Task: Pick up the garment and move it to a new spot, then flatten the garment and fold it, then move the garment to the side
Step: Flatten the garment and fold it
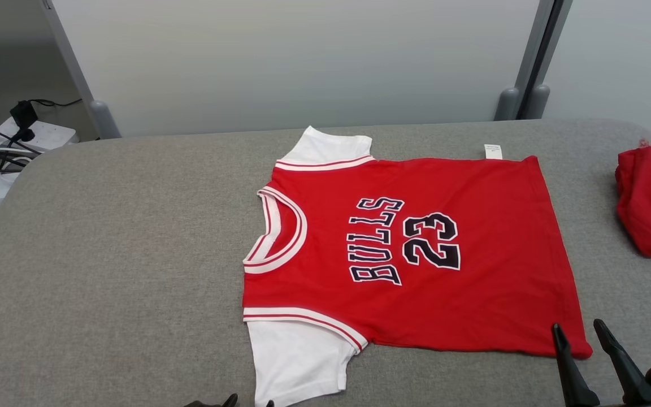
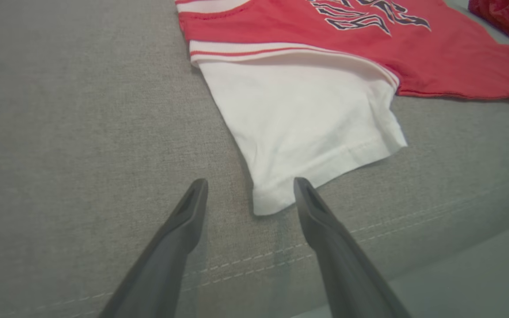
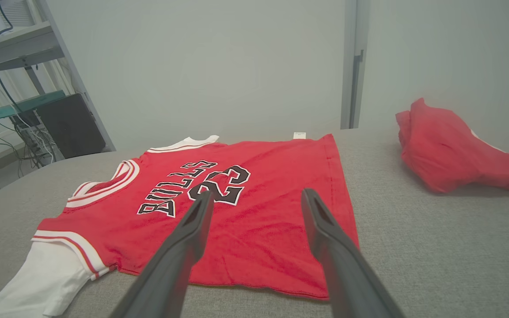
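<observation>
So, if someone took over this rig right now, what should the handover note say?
Left pincer: open, empty, low over the table, at the cuff of the white near sleeve.
Right pincer: open, empty, above the near hem corner of the jersey.
Things: the red jersey lies spread flat, print up, collar to the robot's left, hem to its right. A second red garment lies bunched at the table's right end.
Done: the jersey looks flattened.
Left: fold it, then move it to the side.
</observation>
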`<state>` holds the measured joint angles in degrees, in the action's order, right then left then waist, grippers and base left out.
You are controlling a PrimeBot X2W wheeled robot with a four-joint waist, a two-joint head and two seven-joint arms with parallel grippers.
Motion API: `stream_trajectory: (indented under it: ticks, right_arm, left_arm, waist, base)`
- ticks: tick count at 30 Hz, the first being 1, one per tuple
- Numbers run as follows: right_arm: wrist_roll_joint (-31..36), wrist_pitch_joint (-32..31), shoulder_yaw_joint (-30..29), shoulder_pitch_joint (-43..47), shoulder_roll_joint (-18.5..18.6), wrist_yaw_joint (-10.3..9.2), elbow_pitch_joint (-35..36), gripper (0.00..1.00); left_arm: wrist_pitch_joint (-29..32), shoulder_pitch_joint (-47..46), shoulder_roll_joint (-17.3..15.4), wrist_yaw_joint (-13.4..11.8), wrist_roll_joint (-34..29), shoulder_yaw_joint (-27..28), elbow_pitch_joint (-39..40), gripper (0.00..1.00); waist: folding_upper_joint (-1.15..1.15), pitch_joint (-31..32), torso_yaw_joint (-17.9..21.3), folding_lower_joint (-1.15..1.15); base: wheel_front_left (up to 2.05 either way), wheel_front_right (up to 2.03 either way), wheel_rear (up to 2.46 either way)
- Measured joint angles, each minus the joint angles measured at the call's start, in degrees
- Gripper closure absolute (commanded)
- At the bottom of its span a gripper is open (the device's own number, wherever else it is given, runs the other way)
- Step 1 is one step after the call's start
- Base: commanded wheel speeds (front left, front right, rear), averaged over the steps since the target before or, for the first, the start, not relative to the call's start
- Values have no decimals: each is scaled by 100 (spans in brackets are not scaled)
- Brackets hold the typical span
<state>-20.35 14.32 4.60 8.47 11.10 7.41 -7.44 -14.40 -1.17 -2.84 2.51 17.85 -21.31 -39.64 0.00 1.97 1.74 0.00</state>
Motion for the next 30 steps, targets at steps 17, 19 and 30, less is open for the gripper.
stream_trajectory:
  ticks: [17,19,30]
  right_arm:
    - [-43,0,93,-115,168,0,10,0]
    - [-48,0,92,-118,169,0,10,0]
    - [-513,0,31,-386,277,0,-1209,0]
  left_arm:
    - [-1,-533,13,54,522,-539,-760,100]
    - [-1,-533,13,102,565,-604,-854,100]
    - [-32,-644,-14,248,645,-733,-925,100]
  waist:
    - [0,-258,244,0]
    - [0,-264,243,0]
    - [0,-409,92,0]
  base:
    - [0,0,0]
    - [0,0,0]
    - [0,0,0]
